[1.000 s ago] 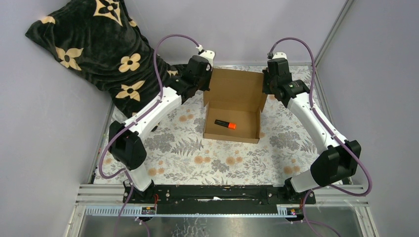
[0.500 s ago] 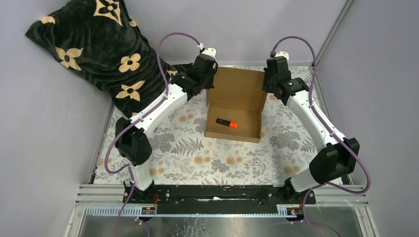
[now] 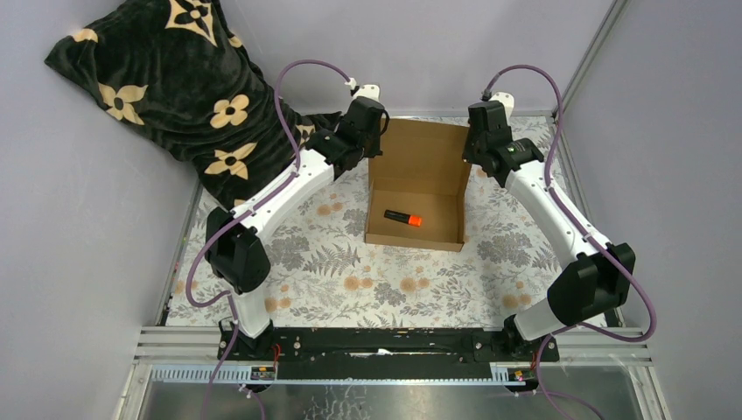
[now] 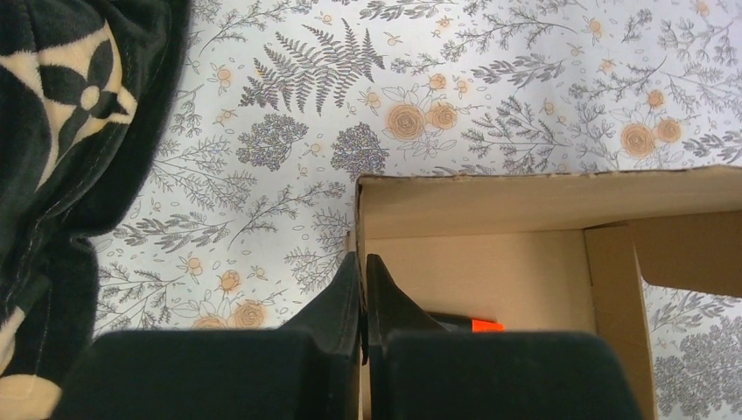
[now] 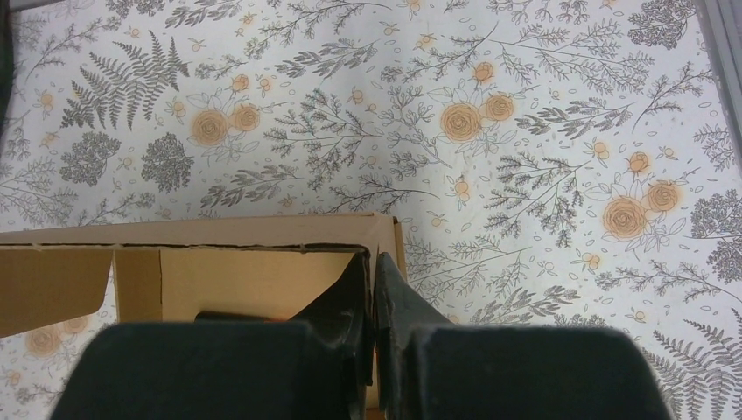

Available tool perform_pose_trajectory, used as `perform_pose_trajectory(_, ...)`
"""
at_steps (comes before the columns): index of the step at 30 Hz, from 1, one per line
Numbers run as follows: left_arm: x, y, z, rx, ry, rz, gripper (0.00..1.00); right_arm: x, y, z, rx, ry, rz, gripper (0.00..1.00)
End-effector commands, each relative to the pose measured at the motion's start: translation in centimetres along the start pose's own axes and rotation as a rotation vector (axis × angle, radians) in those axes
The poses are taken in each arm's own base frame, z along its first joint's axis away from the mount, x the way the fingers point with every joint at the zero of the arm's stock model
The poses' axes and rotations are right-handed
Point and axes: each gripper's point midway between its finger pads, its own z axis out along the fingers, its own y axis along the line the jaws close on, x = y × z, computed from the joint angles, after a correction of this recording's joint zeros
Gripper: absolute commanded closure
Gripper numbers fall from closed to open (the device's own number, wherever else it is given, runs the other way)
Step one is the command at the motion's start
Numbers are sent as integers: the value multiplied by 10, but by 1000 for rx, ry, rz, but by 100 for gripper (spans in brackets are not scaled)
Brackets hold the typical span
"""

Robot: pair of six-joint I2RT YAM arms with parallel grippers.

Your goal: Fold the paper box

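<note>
The paper box (image 3: 418, 166) sits on the flowery cloth (image 3: 350, 280), toward the far side of the table and between the two arms. It is brown cardboard and it is open on top. Its four low walls stand up, and its big lid flap leans back on the far side. A small side flap of the lid shows at a far corner of the box in each wrist view.

A little marker (image 3: 402, 218) lies on the floor of the box. It is black with an orange end, and it lies slanted, not touching the walls.

The left gripper (image 4: 363, 262) is at the far left corner of the box. Its two black fingers are pressed almost together, and the left edge of the raised lid is pinched between them.

The right gripper (image 5: 372, 261) is at the far right corner. Its jaws are also squeezed nearly closed, on the right edge of the raised lid, and they seem to pinch the lid too.

A black blanket (image 3: 166, 79) with cream flowers is bunched up in the far left corner, just beside the left arm.
</note>
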Motion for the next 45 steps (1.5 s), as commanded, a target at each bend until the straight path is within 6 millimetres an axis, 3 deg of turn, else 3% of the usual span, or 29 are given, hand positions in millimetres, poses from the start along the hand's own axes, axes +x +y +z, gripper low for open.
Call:
perform_pose_trajectory(1,4,-52,-2,134,12,-67,98,-19,54,-10,-169,-88,78,100)
perform_pose_trajectory(18,3,-55,-10,63,-34,-198,98,-7,66,-7,-162,-115,99,100)
perform_pose_trajectory(34,7,-65,-17,40,-50,-301,100,3,64,-15,-168,-126,93,100)
perform_pose_trajectory(45,38,-76,-33,12,-65,-292,100,22,51,-26,-171,-135,83,100)
